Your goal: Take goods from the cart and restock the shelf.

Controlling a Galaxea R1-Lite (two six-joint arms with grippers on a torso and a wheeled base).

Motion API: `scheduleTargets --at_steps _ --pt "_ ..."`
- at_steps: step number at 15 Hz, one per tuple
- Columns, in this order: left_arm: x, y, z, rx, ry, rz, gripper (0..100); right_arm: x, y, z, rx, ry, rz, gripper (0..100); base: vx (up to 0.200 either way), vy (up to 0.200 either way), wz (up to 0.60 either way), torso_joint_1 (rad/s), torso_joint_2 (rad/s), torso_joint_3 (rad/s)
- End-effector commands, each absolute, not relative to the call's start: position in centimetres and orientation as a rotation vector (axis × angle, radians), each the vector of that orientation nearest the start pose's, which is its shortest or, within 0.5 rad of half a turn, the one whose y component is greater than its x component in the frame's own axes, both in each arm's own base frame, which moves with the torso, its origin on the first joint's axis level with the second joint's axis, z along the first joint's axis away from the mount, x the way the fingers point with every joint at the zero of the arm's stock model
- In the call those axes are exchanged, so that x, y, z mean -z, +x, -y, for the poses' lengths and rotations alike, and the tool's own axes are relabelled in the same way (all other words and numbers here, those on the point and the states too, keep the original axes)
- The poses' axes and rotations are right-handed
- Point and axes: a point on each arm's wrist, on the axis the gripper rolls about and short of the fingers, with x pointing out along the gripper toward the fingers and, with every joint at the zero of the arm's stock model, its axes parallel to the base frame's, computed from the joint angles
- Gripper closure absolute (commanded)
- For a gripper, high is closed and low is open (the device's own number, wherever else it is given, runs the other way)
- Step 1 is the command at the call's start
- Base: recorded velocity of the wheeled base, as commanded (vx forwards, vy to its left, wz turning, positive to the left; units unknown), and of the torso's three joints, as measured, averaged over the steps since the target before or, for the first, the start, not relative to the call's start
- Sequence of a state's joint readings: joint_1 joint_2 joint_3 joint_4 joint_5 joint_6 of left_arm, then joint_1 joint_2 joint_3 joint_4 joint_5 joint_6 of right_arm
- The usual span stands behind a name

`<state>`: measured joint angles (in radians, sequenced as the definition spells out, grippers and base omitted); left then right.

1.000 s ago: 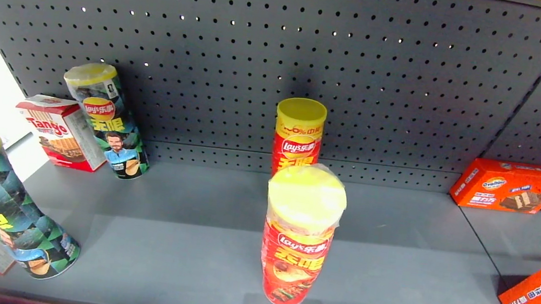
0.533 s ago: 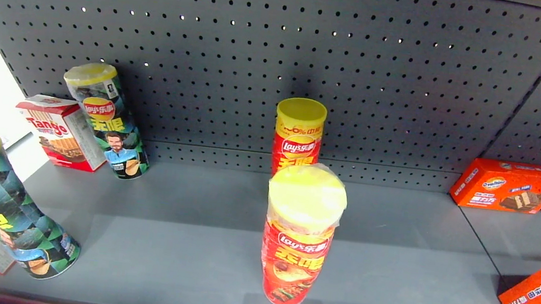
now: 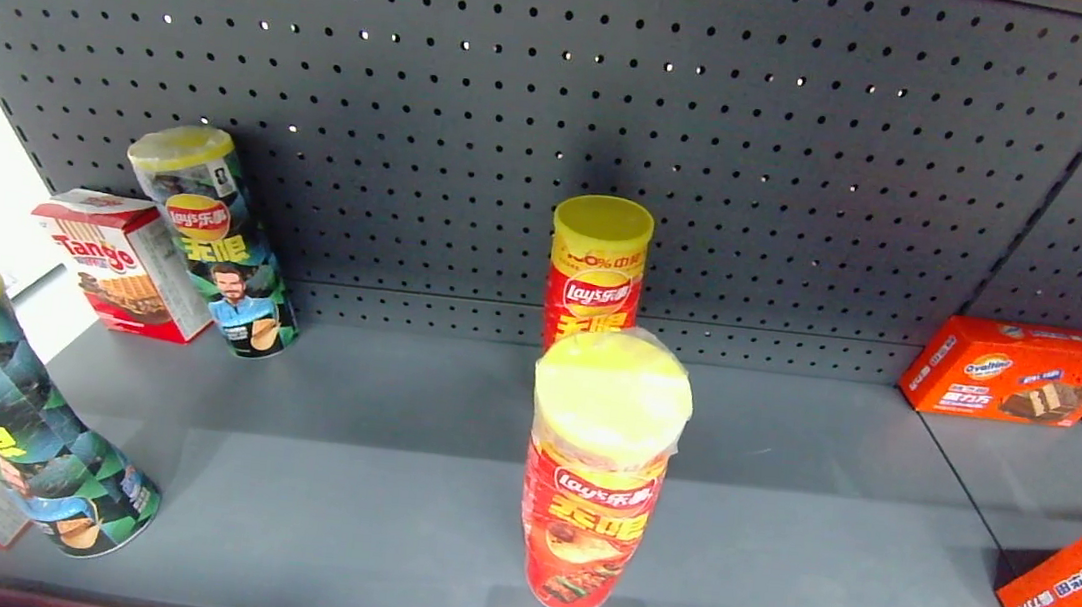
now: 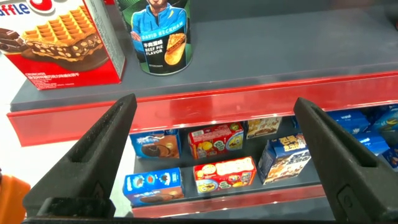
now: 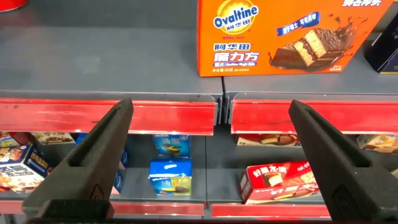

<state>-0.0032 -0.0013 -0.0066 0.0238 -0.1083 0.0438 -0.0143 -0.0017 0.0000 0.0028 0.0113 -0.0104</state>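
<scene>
Two red chip cans stand in the middle of the grey shelf [image 3: 361, 486], one [image 3: 599, 471] near the front and one [image 3: 598, 271] behind it at the pegboard. Dark patterned chip cans [image 3: 211, 237] [image 3: 16, 419] and a waffle box [image 3: 121, 261] stand at the left. My left gripper [image 4: 214, 162] hangs open and empty below the shelf's red front edge [image 4: 205, 102], facing the waffle box [image 4: 62, 37] and a dark can [image 4: 158, 34]. My right gripper [image 5: 214, 162] is open and empty too, in front of an orange chocolate box [image 5: 286, 34].
Orange boxes [image 3: 1021, 372] [image 3: 1079, 591] sit on the right shelf section. A lower shelf holds several small snack boxes [image 4: 217, 158] [image 5: 171, 165]. The pegboard back wall [image 3: 561, 115] closes the shelf behind. Open shelf floor lies on either side of the red cans.
</scene>
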Motion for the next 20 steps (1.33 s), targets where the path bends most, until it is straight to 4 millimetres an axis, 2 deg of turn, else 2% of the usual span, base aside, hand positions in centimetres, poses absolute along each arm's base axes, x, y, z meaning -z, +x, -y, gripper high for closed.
scheduleTargets --at_steps 1,15,17,20 --pt "-7.47 -2.34 0.23 0.111 0.042 -0.016 0 -7.52 -2.28 -0.07 -0.005 -0.011 -0.003 0 0.0 0.0 0.0 0.0 0.0 0.0" --pt "-7.48 -2.34 0.22 0.106 0.034 -0.015 0 -7.53 -2.28 -0.06 0.002 -0.009 -0.002 0 0.0 0.0 0.0 0.0 0.0 0.0" --pt "-7.48 -2.34 0.23 0.108 0.036 -0.015 0 -7.53 -2.28 -0.06 0.002 -0.009 -0.002 0 -0.2 0.0 0.0 0.005 0.01 0.0" --pt "-7.48 -2.34 0.23 0.108 0.036 -0.015 0 -7.53 -2.28 -0.06 0.002 -0.009 -0.002 0 0.0 0.0 0.0 0.0 0.0 0.0"
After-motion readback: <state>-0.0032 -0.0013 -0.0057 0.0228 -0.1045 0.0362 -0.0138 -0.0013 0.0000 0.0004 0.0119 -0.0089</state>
